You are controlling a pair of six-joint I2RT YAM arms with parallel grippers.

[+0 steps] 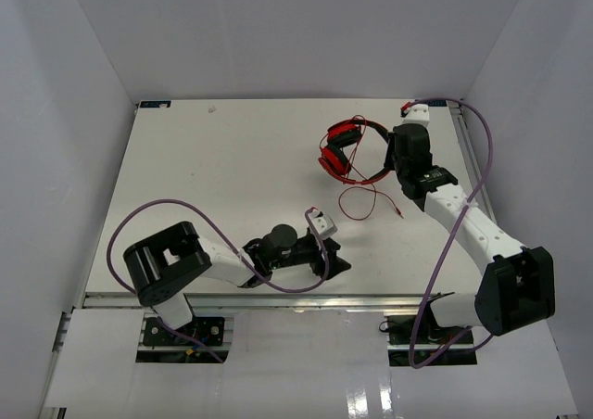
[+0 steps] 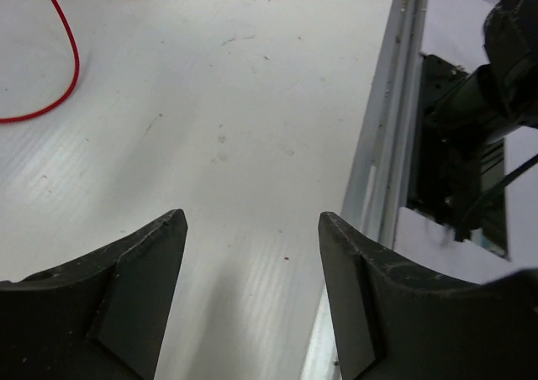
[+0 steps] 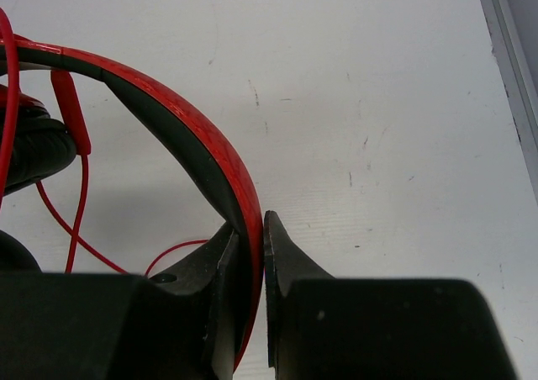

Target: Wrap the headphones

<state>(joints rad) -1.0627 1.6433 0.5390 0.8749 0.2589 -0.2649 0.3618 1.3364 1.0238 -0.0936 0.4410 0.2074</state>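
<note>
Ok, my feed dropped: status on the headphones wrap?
Right gripper shut on headphones, at the headband. Left gripper open, empty. Cord trailing loose. Nothing in the way.

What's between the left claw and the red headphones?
Just the thin red cord, looped on the table between the left gripper and the headphones. The top view shows it best.

A white table (image 1: 213, 178) fills the middle of the frame, plain white walls (image 1: 296, 30) rising behind and beside it, a metal rail (image 1: 371, 298) along its lower edge.
</note>
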